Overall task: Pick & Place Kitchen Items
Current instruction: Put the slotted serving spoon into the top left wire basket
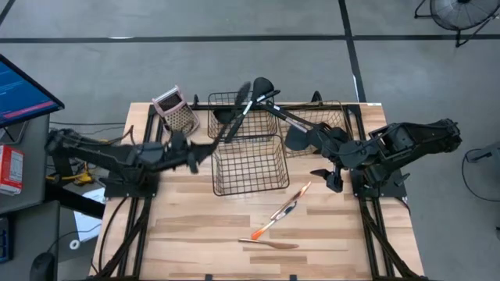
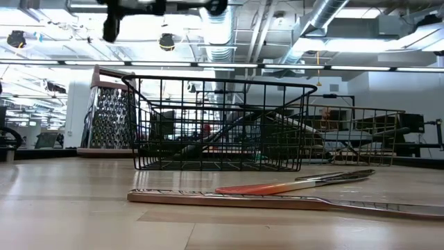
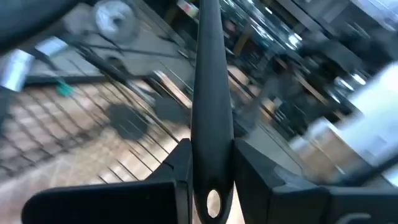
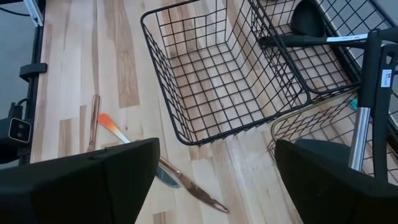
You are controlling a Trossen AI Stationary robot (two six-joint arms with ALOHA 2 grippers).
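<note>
My left gripper (image 1: 201, 151) is shut on a long black utensil (image 1: 230, 117) at the near left corner of the wire baskets; the utensil slants away over the back left basket (image 1: 242, 113). My right gripper (image 1: 328, 178) is open and empty, right of the front basket (image 1: 248, 164); its own view (image 4: 216, 155) looks down on the table. An orange-handled metal piece (image 1: 281, 211) and a copper piece (image 1: 269, 243) lie flat on the table near the front. Other black utensils (image 1: 301, 134) lie in the back baskets. My left gripper pinches the black utensil's handle between its two fingers, at the free end with the hang hole (image 3: 211, 168). The handle runs forward along the fingers. Its far end (image 1: 242, 92) reaches over the back left basket; whether it rests there, I cannot tell.
A pink-topped box grater (image 1: 176, 109) stands at the back left. A third wire basket (image 1: 322, 117) stands at the back right with a black spatula (image 4: 308, 22) in it. Bare wood lies along the table's near edge and left part.
</note>
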